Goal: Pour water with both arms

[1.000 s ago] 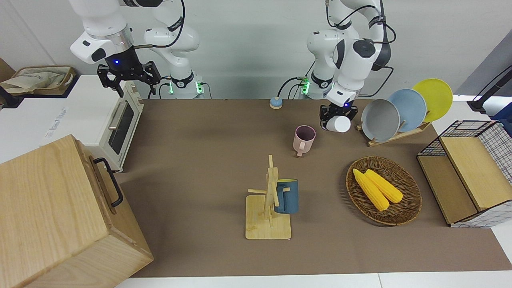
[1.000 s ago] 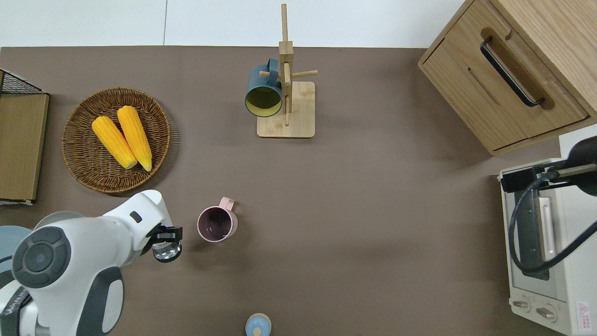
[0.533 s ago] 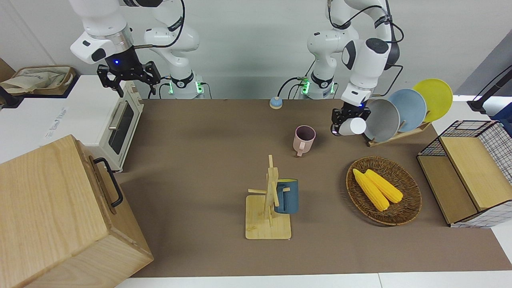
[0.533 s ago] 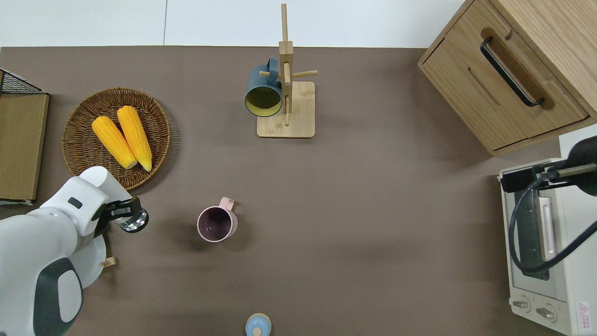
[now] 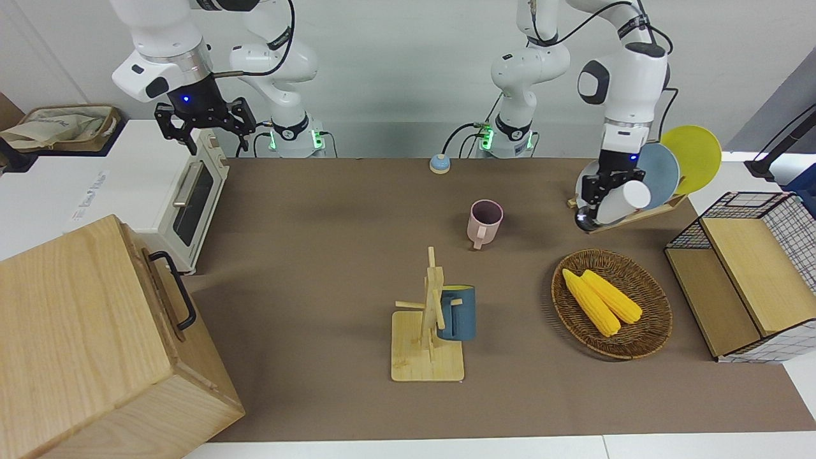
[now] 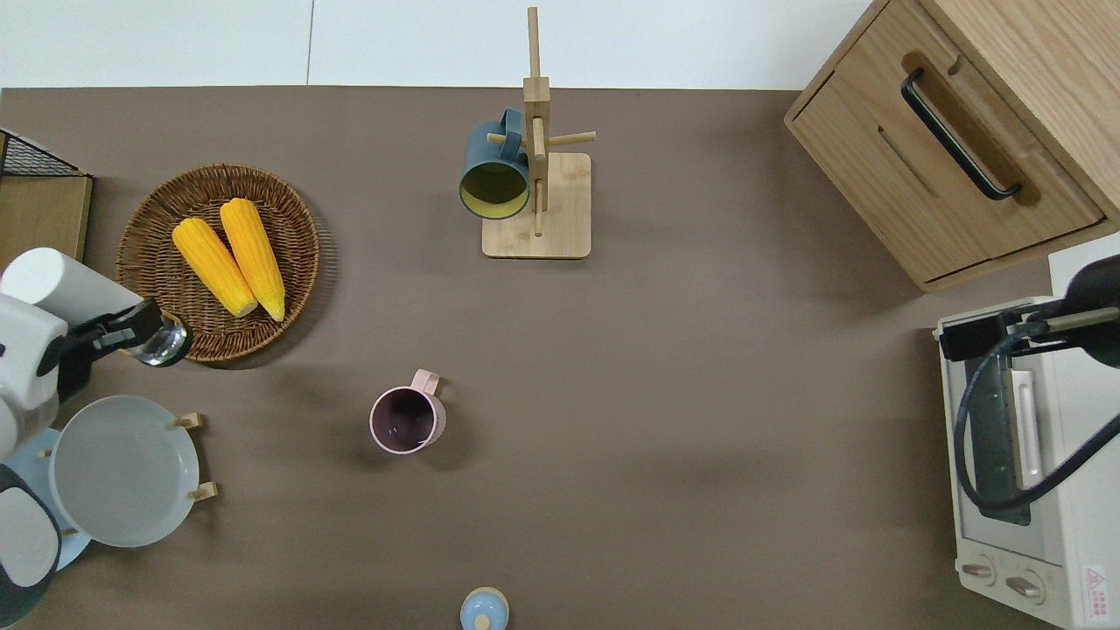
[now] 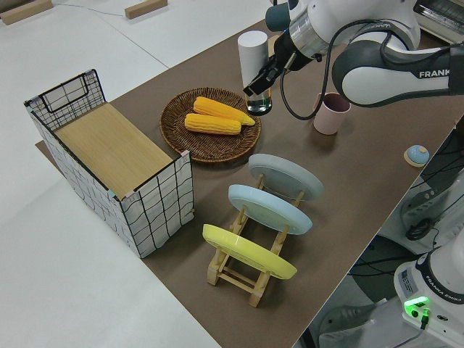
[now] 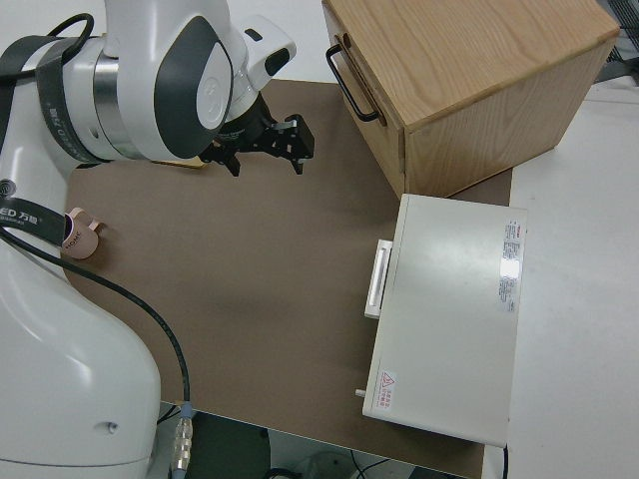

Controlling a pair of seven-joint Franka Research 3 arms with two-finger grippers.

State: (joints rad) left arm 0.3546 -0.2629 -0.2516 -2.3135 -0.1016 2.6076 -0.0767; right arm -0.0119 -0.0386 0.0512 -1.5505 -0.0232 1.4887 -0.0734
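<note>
My left gripper point(image 5: 600, 191) point(image 6: 131, 331) point(image 7: 255, 81) is shut on a white cylinder with a clear end point(image 5: 586, 220) point(image 6: 163, 343) point(image 7: 259, 102), held in the air over the wicker basket's rim closest to the robots. The white end point(image 5: 635, 194) point(image 6: 66, 284) juts out right beside the fingers. Whether there is water in the cylinder cannot be made out. A pink mug point(image 5: 486, 220) point(image 6: 407, 422) point(image 7: 332, 114) stands upright mid-table, well apart from the cylinder, toward the left arm's end. The right gripper point(image 5: 204, 124) point(image 8: 265, 145) is parked, open and holding nothing.
The wicker basket point(image 5: 656, 319) point(image 6: 297, 262) holds two corn cobs. A plate rack point(image 5: 637, 172) with three plates and a wire crate point(image 5: 746, 274) sit at the left arm's end. A mug tree with a blue mug point(image 5: 456, 312), a wooden cabinet point(image 5: 83, 344), a toaster oven point(image 5: 191, 197).
The left arm swung away from beside the pink mug toward its own end of the table, carrying the cylinder to above the basket's rim. The right arm stayed still.
</note>
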